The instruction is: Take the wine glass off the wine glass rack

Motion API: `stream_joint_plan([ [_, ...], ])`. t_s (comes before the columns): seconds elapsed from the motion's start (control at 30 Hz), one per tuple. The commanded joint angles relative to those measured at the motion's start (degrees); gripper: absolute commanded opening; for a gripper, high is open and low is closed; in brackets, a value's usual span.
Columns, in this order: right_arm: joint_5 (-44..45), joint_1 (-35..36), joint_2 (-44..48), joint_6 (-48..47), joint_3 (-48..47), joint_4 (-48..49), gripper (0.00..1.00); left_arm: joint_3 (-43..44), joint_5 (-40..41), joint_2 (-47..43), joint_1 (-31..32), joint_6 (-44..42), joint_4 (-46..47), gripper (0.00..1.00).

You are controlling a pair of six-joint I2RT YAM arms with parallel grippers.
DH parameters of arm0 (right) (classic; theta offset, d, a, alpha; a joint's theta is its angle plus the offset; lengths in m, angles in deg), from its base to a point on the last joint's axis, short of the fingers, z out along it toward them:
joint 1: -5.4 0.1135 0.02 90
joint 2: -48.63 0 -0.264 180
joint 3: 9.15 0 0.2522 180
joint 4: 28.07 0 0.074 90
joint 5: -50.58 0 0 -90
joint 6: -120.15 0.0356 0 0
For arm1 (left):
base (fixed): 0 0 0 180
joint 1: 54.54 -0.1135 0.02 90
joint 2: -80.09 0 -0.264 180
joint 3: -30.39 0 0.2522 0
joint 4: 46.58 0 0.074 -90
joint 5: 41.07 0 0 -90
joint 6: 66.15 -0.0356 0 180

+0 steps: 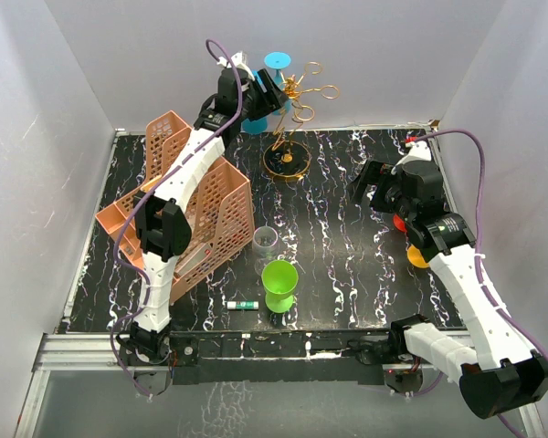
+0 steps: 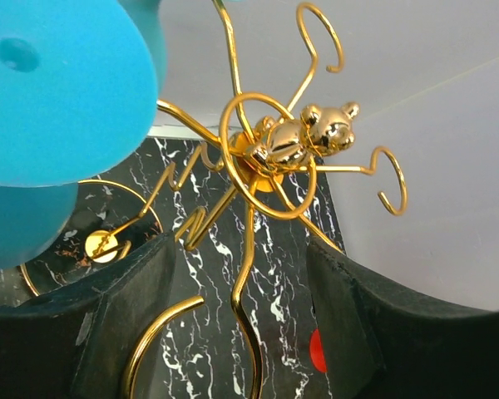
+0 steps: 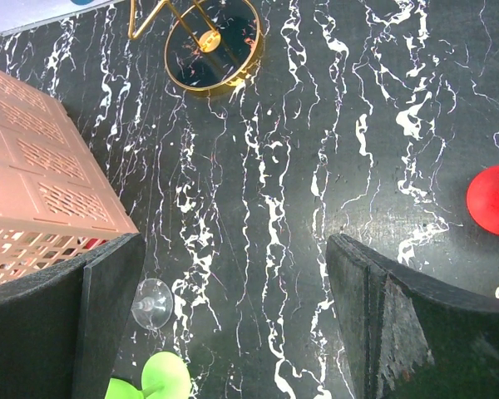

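pink organizer (image 1: 226, 212) left of wine glass rack (image 1: 286, 161) | green glass (image 1: 279, 278) near front

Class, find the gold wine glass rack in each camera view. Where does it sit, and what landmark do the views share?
Top external: wine glass rack stands at back centre.
Left wrist: the rack fills the middle, looped arms close up.
Right wrist: only its ring base, at the top edge.
Shared landmark: the black marbled table.

The black white-veined marble tabletop (image 1: 347, 228) bears a gold wire rack (image 1: 288, 161), pink plastic mesh organizer (image 1: 215, 219), green plastic goblet (image 1: 279, 285) and clear glass (image 1: 265, 245).
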Motion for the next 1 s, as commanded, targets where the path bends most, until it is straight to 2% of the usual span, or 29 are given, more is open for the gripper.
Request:
stream_joint_plan([
  [0.0, 0.4, 0.3, 1.6, 0.0, 0.0, 2.0, 0.99, -0.2, -0.6, -6.5, 2.1, 1.4, 2.5, 0.61],
  [0.43, 1.2, 0.3, 3.3, 0.2, 0.3, 0.9, 0.99, -1.3, -0.2, -6.5, 5.3, 2.2, 3.0, 0.63],
  [0.7, 1.5, 0.3, 3.6, 0.0, 0.4, 0.7, 0.99, -7.9, 0.3, -11.6, 5.4, 0.8, 2.7, 0.77],
  [0.97, 1.6, 0.3, 3.4, -0.2, 0.4, 0.7, 0.99, -9.8, 1.5, -18.0, 5.3, -4.9, -2.5, 0.9],
])
